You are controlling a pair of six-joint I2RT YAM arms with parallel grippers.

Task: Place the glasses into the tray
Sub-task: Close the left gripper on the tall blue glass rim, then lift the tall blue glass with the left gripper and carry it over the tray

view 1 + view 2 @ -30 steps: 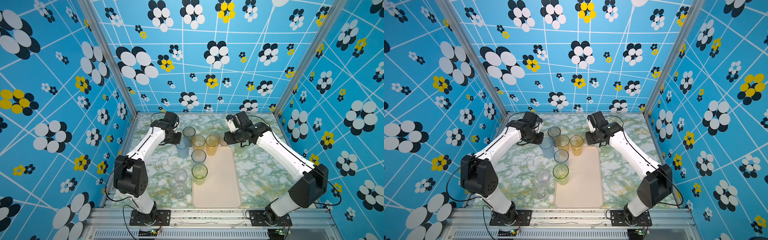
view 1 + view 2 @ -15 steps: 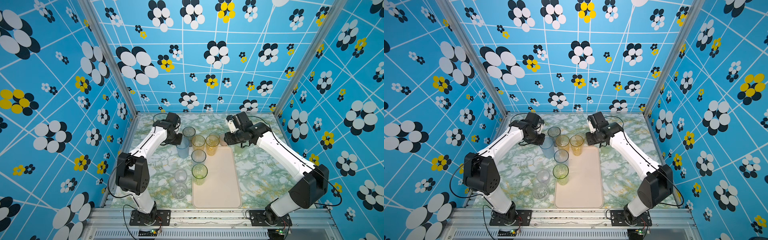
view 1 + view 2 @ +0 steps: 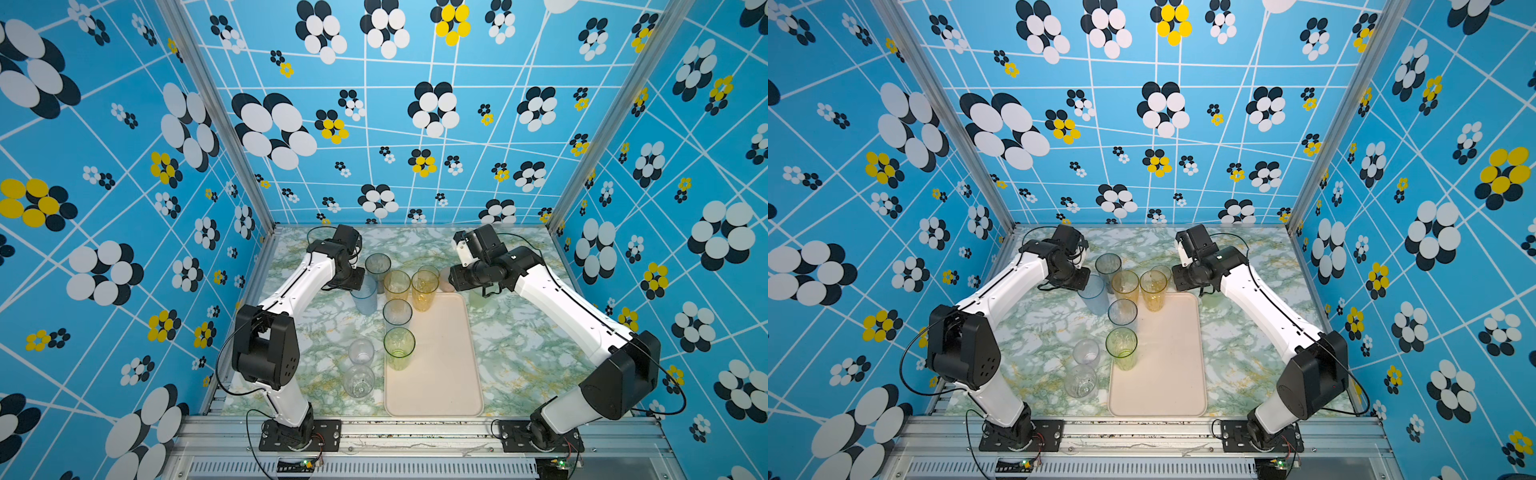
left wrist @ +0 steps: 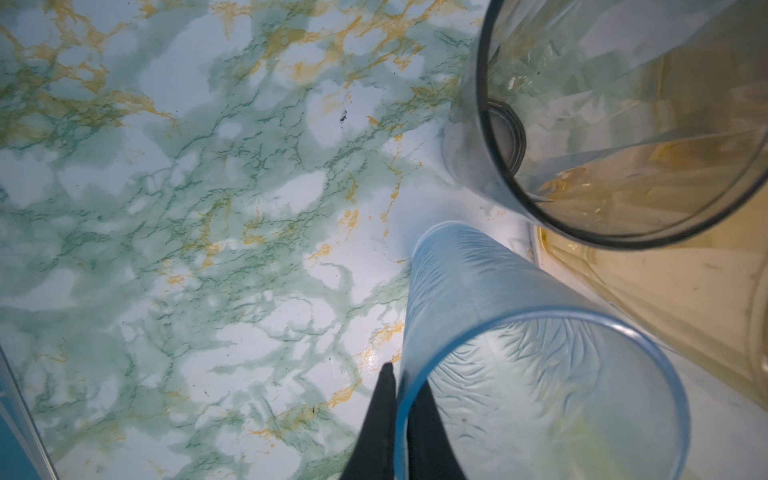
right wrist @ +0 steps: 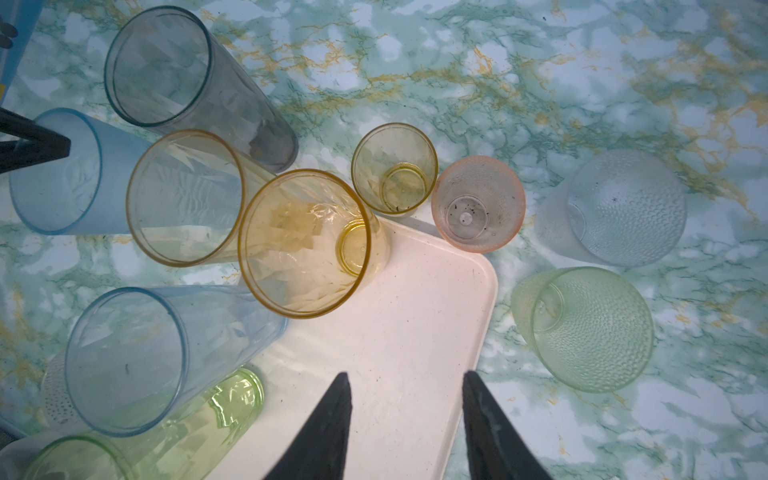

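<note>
My left gripper point(image 4: 405, 376) is shut on the rim of a frosted blue tumbler point(image 4: 536, 374), one finger inside and one outside; the tumbler point(image 3: 365, 298) stands on the table left of the tray's far end. My right gripper point(image 5: 405, 373) hangs open and empty over the far right corner of the cream tray point(image 5: 399, 332). On the tray point(image 3: 442, 374), along its left side, stand an amber tumbler point(image 3: 424, 289), a clear blue one point(image 3: 397, 312) and a green one point(image 3: 399, 348). A smoky grey glass point(image 3: 377, 264) stands just off it, another amber one point(image 3: 396, 284) on it.
Two clear short glasses point(image 3: 360, 351) point(image 3: 359, 380) stand left of the tray. Beyond its far edge are a small amber glass point(image 5: 395, 168), a pink one and a frosted clear one, and right of the tray a frosted green one point(image 5: 590, 328). Patterned walls enclose the table.
The left gripper has closed onto the blue tumbler's rim. The right arm has not moved.
</note>
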